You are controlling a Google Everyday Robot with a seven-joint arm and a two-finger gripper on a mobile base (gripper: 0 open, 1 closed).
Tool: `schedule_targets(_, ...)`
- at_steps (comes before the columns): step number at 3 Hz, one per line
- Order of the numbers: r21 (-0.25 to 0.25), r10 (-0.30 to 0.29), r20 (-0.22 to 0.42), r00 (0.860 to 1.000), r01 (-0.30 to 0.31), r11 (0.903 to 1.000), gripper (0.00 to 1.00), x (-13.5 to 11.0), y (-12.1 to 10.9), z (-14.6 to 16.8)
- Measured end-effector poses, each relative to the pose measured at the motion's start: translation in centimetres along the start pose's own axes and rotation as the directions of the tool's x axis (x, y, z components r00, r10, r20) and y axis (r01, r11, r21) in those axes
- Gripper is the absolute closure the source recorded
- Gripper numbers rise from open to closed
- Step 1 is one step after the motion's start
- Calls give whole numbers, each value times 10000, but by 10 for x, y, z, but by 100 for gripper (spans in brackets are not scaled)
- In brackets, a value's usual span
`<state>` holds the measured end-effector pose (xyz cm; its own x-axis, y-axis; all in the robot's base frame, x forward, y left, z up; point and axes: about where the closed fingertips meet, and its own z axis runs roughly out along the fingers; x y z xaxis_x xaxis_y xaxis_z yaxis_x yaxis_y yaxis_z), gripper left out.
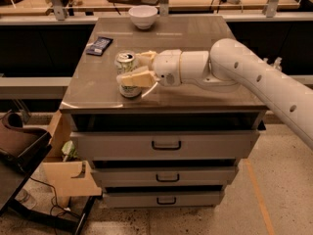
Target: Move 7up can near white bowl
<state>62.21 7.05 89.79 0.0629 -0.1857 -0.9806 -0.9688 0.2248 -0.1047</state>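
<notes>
The 7up can (127, 89) stands upright on the left front part of the grey cabinet top (195, 38). My gripper (131, 67) reaches in from the right and is closing around the can. One cream finger (138, 77) crosses the can's front and the other finger (146, 58) lies behind it. The can rests on the surface. The white bowl (143, 15) sits at the far edge of the top, well behind the can.
A flat dark packet (99, 45) lies at the left, behind the can. The top belongs to a drawer cabinet (166, 145) with three drawers. A cardboard box (68, 175) and a dark chair (19, 141) stand on the floor to the left.
</notes>
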Motion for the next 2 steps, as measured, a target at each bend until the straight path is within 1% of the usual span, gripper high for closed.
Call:
schedule_targets(1,-42,-7,7,10000,7,10000,87,-1,1,2)
schedule_targets(2,-84,-13,14,10000,13,10000,100,-1,3,4)
